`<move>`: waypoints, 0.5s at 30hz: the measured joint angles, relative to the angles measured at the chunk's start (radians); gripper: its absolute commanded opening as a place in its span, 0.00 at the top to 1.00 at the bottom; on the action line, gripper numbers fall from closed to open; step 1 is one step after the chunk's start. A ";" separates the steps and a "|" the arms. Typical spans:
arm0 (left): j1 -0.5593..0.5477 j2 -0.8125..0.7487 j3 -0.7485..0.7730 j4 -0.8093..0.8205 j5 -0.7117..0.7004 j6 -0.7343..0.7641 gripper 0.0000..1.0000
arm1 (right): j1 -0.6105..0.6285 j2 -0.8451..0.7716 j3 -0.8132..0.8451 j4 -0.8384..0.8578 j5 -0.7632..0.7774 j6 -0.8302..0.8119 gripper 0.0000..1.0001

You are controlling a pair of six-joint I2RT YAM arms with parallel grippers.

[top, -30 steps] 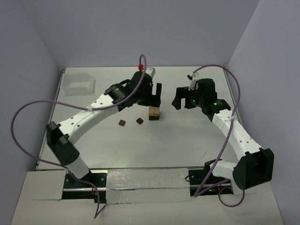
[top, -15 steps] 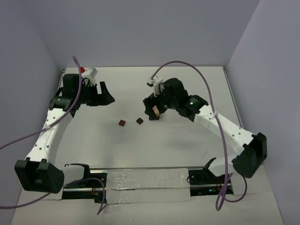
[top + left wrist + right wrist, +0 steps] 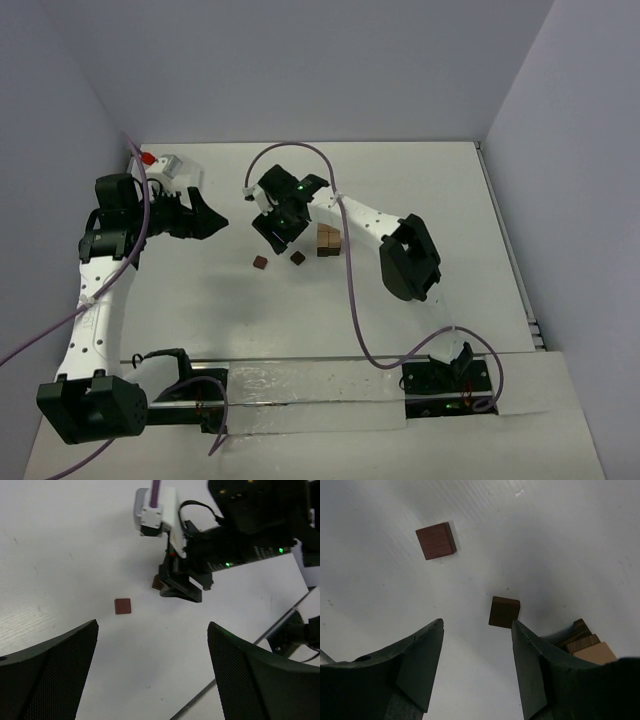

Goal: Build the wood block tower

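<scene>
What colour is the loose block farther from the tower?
The loose block is reddish brown, clearest in the right wrist view.

You had nothing to read at that moment: no lettering, label, brand, number or sign could be made out in any of the three views.
</scene>
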 measured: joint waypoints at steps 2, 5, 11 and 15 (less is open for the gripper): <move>0.011 0.000 -0.014 0.000 0.038 -0.001 0.04 | 0.000 0.037 0.034 -0.043 0.006 -0.001 0.40; 0.017 0.003 -0.027 -0.001 0.078 -0.002 0.04 | 0.000 0.058 0.052 -0.069 0.015 -0.006 0.41; 0.033 0.015 -0.028 0.000 0.138 -0.005 0.04 | 0.001 0.076 0.052 -0.079 0.023 -0.023 0.44; 0.034 0.020 -0.028 0.000 0.161 -0.006 0.04 | 0.001 0.107 0.052 -0.080 0.024 -0.033 0.43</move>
